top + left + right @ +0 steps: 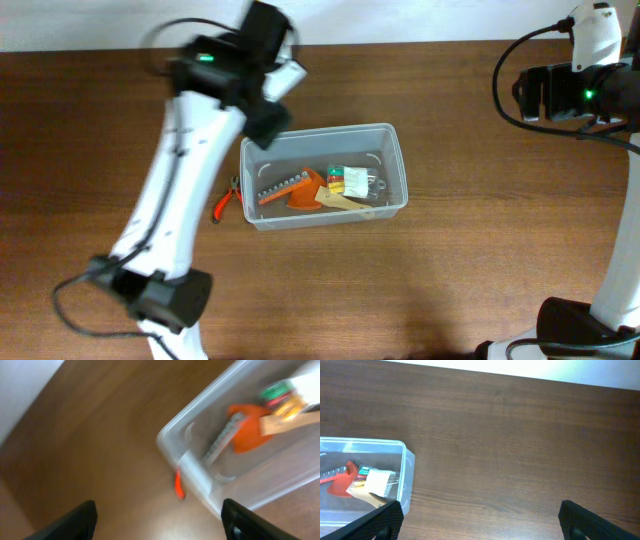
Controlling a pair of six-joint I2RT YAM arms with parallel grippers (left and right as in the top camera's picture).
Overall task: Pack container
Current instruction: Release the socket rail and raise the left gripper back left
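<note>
The clear plastic container (390, 140) stands mid-table. Inside lie an orange piece (303, 195), a grey bit strip (283, 186), a small clear box of coloured bits (352, 179) and a wooden piece (345, 202). It also shows in the left wrist view (172, 440), blurred, and in the right wrist view (406, 477). Red-handled pliers (226, 200) lie on the table just left of the container. My left gripper (157, 520) is open and empty above the table by the container's left end. My right gripper (480, 520) is open and empty at the far right, over bare wood.
The table's far edge runs along the top of the overhead view. My left arm (180, 170) crosses the table left of the container. My right arm's base (565, 325) sits at the front right.
</note>
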